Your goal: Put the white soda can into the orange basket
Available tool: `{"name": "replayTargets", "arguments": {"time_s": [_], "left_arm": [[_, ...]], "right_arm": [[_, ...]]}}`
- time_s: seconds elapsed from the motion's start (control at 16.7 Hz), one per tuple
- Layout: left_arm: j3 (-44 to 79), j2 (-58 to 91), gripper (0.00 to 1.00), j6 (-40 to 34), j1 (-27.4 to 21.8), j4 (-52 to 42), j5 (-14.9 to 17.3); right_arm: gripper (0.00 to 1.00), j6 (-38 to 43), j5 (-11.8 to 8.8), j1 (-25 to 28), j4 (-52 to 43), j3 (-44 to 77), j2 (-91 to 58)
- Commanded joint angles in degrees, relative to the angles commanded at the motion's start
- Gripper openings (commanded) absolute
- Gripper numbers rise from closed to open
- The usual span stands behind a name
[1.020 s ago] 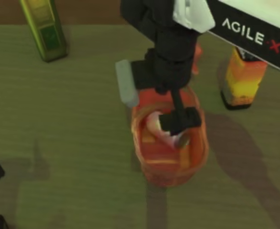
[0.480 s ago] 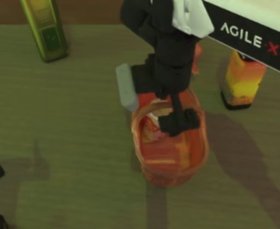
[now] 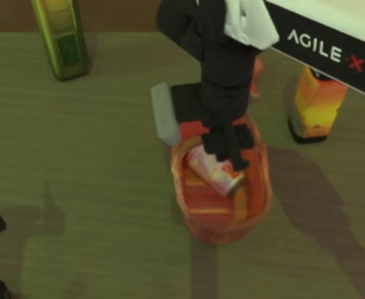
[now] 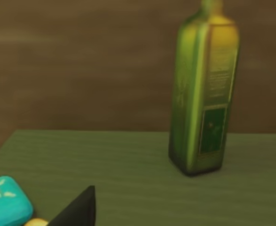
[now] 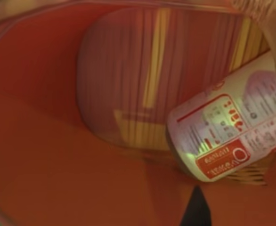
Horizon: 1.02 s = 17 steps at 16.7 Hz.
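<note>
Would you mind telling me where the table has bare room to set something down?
Bare green table lies left of the orange basket, below the green bottle. It is crowded around the basket, under the right end effector.

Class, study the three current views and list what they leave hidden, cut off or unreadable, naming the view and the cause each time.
- Right pincer: top view, its own black wrist covers the fingers, so open or shut is unclear.
- Orange basket: top view, far rim and handle lie under the arm.
- White soda can: right wrist view, one end runs past the picture edge; label print unreadable.
- Left pincer: left wrist view shows only a dark tip at the bottom edge.
</note>
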State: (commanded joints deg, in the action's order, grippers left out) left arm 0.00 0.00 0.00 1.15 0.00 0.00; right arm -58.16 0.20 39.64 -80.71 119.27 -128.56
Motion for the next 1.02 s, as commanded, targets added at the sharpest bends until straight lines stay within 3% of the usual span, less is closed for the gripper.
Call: {"name": "replayTargets", "arguments": {"time_s": [0.12, 0.18, 1.02], "left_arm": [[0.0, 0.0, 1.0, 0.0, 0.0, 0.0, 0.0], [0.0, 0.0, 1.0, 0.0, 0.0, 0.0, 0.0], [0.0, 0.0, 1.0, 0.0, 0.0, 0.0, 0.0]], "right_arm": [[0.02, 0.0, 0.0, 0.0, 0.0, 0.0, 0.0], [0.0, 0.0, 0.0, 0.0, 0.0, 0.0, 0.0], [0.0, 0.0, 0.0, 0.0, 0.0, 0.0, 0.0]]}}
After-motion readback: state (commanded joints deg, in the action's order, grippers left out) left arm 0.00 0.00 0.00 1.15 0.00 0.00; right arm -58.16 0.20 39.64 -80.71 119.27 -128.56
